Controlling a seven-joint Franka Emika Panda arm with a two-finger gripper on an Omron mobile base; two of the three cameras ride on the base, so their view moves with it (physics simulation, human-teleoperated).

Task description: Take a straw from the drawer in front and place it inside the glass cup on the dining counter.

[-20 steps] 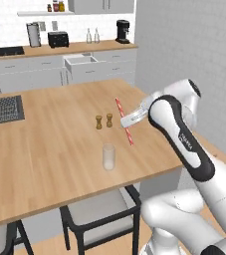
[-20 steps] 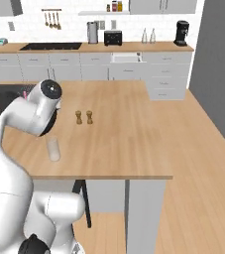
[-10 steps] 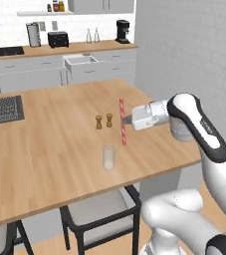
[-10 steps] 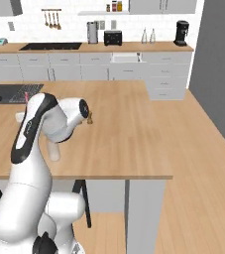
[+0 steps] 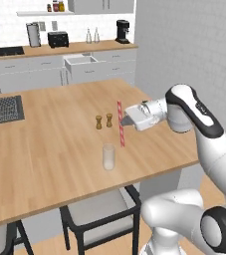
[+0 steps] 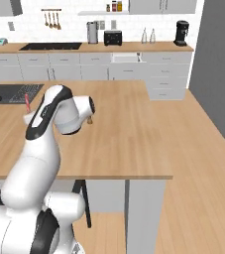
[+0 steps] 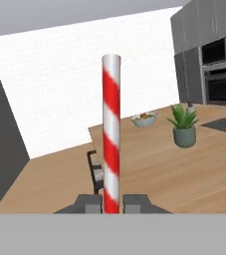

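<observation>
The gripper [image 5: 125, 121] was clamped on the straw [image 5: 120, 124], right of centre in the left base view, with the arm reaching in from the lower right of the frame. In the hand view the gripper [image 7: 111, 203] sat at the bottom centre, its two dark fingertips [image 7: 136, 202] pressed against the middle of the straw [image 7: 111, 134], which rose straight up the middle of the frame with red and white stripes. In the left base view the straw stood upright above the bench [image 5: 50, 144]. The glass cup [image 5: 108, 157] stood on the bench just below and slightly left of the straw, apart from it. Two small wooden shakers [image 5: 104, 121] stood side by side just left of the straw, above the cup in the frame. A black grille [image 5: 3, 109] lay at the left edge. In the hand view a potted plant [image 7: 183, 125] and a bowl [image 7: 144, 118] stood on the bench at centre right.
</observation>
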